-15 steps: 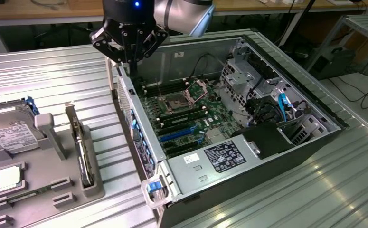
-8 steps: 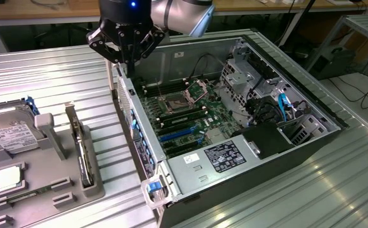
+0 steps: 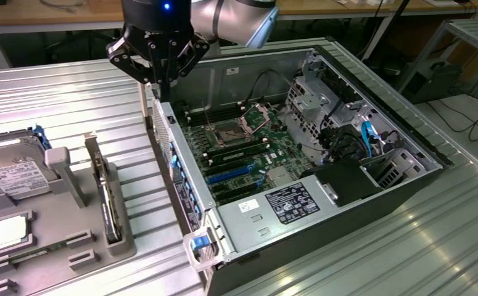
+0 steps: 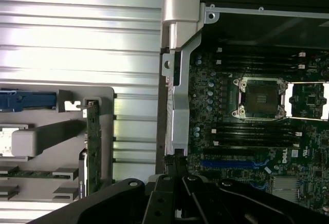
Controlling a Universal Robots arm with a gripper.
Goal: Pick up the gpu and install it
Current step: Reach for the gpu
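The gpu [image 3: 108,203] stands on its long edge in a slot of the grey holder [image 3: 74,246], at the exterior view's left of the open computer case [image 3: 304,234]. In the wrist view the gpu [image 4: 92,147] shows as a thin greenish board edge in the holder [image 4: 105,95]. My gripper [image 3: 163,95] hangs shut, with nothing between its fingers, just above the case's side wall at the far corner. It is well apart from the gpu. The wrist view has my gripper [image 4: 177,162] over the grey case wall [image 4: 177,80].
A hard drive [image 3: 12,172] and a square processor chip [image 3: 8,231] sit in the same holder. Inside the case lies the motherboard with an open CPU socket [image 3: 232,128] and blue expansion slots [image 3: 229,176]. Everything rests on a ribbed metal table [image 3: 66,98].
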